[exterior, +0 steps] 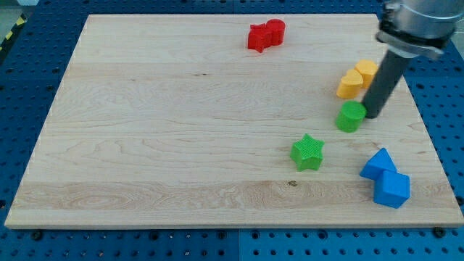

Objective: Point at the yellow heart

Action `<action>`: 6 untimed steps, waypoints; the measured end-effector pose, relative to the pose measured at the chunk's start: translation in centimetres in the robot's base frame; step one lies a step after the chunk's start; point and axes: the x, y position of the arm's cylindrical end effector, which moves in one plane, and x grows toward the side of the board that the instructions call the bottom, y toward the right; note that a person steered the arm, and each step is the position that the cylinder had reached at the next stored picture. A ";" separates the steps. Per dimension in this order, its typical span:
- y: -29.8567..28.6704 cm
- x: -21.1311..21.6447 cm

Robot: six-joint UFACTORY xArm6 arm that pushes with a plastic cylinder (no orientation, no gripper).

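Observation:
The yellow heart [349,84] lies near the board's right edge, touching a yellow hexagonal block [366,71] up and to its right. My tip [373,115] rests just right of a green round block [351,116], touching or nearly touching it. The tip is a short way below and right of the yellow heart, apart from it. The dark rod rises from the tip to the view's top right and passes right of the yellow hexagon.
A green star [308,152] lies below and left of the tip. Two blue blocks, a triangular one [378,164] and a cube [392,188], sit at the lower right. A red star [258,37] and a red round block [275,30] sit together at the top of the wooden board [159,123].

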 end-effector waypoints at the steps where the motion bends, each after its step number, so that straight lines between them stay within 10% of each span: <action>1: -3.1 1.6; 4: -5.6 4.7; 6: 2.4 -3.0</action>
